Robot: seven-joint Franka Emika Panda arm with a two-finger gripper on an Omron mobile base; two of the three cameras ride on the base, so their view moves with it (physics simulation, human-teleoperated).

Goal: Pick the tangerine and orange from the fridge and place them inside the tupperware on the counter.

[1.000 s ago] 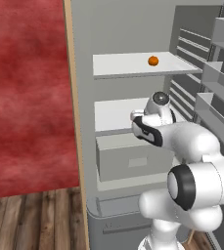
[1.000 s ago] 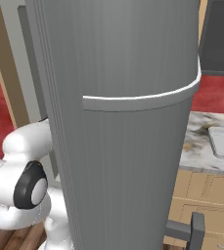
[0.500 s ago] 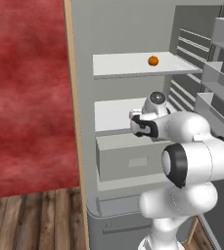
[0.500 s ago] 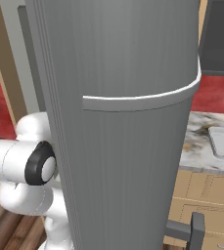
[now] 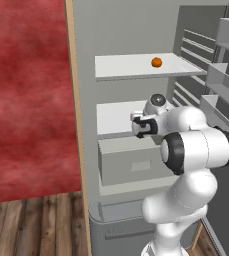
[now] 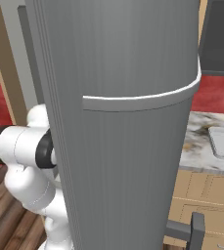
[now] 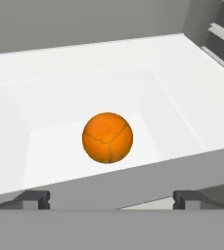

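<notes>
Pincer (image 7: 111, 197) spread wide, arm reaching level into fridge (image 5: 136, 60), hovering in front of orange (image 7: 107, 137) on shelf (image 7: 182, 122)

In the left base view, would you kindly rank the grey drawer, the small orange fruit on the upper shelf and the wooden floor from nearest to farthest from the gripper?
1. Grey drawer, just below the gripper.
2. Small orange fruit, above on the upper shelf.
3. Wooden floor, far below to the left.

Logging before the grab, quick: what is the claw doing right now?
Claw: open and empty, its dark tips spread wide in front of the round orange fruit lying on the white fridge shelf.
</notes>
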